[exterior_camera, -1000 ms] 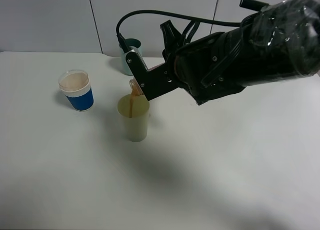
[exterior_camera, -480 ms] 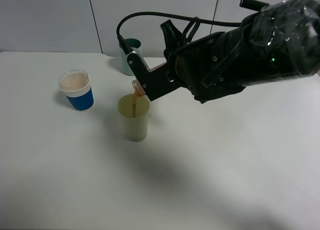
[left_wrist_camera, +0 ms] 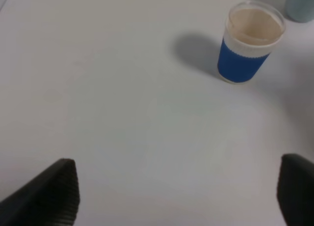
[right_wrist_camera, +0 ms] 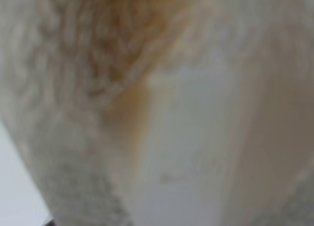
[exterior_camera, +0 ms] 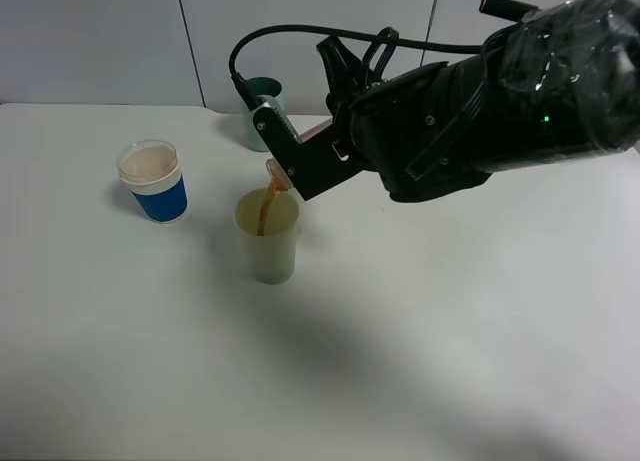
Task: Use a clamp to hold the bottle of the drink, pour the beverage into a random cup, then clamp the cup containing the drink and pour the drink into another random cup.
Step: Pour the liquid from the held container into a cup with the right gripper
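Bottle (exterior_camera: 274,171) of drink sits clamped between the closed fingers (exterior_camera: 285,141) of the right gripper (exterior_camera: 295,151), tilted mouth-down above the table (exterior_camera: 450,331), a little left of its middle and nearer the far edge than the near one. Only its orange-tinted mouth pokes out past the black fingers. A thin brown stream (exterior_camera: 263,209) runs from that mouth into the pale yellowish cup (exterior_camera: 270,251) standing upright directly beneath it. The right wrist camera is filled by a blurred pale surface streaked with brown, too close to make out further.

Behind the gripper, at the table's far edge, stands a teal cup (exterior_camera: 262,96), partly hidden by the fingers and a black cable (exterior_camera: 300,28). Toward the left edge, well apart from the pale cup, a blue-and-white cup (exterior_camera: 157,191) stands upright.

The left gripper (left_wrist_camera: 174,196) hangs above bare tabletop with its fingers (left_wrist_camera: 54,196) spread wide, holding nothing; the blue-and-white cup (left_wrist_camera: 248,59) lies ahead of it.
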Controlling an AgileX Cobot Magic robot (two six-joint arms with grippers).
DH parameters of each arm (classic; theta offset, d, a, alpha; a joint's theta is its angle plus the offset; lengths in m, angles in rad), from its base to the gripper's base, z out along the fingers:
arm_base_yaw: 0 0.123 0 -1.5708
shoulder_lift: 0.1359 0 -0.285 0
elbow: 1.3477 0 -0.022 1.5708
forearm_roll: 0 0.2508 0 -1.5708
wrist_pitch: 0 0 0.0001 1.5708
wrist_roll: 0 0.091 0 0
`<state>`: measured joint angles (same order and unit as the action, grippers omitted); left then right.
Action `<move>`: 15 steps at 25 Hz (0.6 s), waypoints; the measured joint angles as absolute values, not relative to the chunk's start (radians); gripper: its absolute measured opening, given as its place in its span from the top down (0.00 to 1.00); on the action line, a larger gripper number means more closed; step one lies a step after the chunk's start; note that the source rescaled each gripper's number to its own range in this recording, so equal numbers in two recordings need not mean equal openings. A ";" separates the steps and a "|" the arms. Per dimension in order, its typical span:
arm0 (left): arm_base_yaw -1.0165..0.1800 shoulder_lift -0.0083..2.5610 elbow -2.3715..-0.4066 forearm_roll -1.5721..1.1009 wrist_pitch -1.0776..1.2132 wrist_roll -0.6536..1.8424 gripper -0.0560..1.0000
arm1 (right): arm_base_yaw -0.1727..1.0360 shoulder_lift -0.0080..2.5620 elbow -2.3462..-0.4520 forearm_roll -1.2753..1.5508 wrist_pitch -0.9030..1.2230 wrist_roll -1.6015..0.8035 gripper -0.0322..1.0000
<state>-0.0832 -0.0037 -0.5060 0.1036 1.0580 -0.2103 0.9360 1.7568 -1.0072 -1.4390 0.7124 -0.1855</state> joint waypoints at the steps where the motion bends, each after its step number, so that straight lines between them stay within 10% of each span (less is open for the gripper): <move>1: -0.083 -0.004 -0.506 0.104 1.058 -0.210 0.11 | 0.936 1.757 -1.007 -1.439 0.713 -0.186 0.97; 15: -0.083 -0.004 -0.506 0.104 1.058 -0.210 0.11 | 0.952 1.757 -1.007 -1.500 0.722 -0.159 0.97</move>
